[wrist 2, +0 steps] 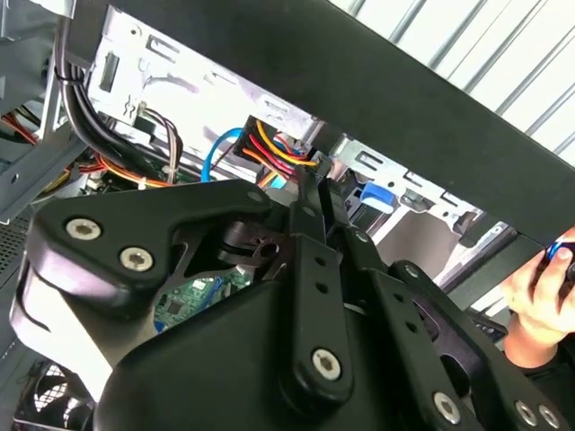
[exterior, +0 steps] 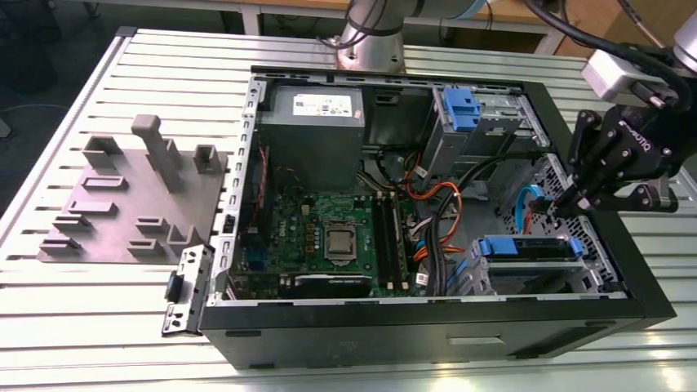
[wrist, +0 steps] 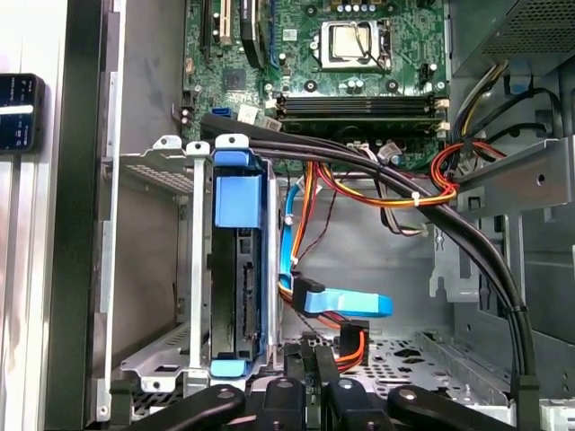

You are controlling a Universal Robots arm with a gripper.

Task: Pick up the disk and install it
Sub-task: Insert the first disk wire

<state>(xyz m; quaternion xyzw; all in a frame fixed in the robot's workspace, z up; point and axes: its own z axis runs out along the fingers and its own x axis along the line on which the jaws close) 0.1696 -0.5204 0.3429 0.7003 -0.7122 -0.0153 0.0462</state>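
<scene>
The disk [exterior: 528, 247] sits on edge in the metal drive cage at the case's near corner on the exterior view's right, its blue bracket on top. In the first wrist view the disk [wrist: 241, 269] stands in that cage between two metal rails, blue bracket ends showing. My gripper [exterior: 569, 204] hangs over the case's wall just beyond the cage, apart from the disk. In both wrist views the gripper [wrist: 310, 357] [wrist 2: 312, 184] has its fingers closed on something thin, apparently a cable.
The open black computer case [exterior: 436, 327] lies on a slatted table. Inside are the motherboard [exterior: 326, 237], a grey power supply [exterior: 313, 122], an upper bay with a blue latch [exterior: 461, 110] and cable bundles [wrist: 377, 180]. A grey fixture plate [exterior: 130, 204] lies at the exterior view's left. A person's hand [wrist 2: 544, 287] is near the case.
</scene>
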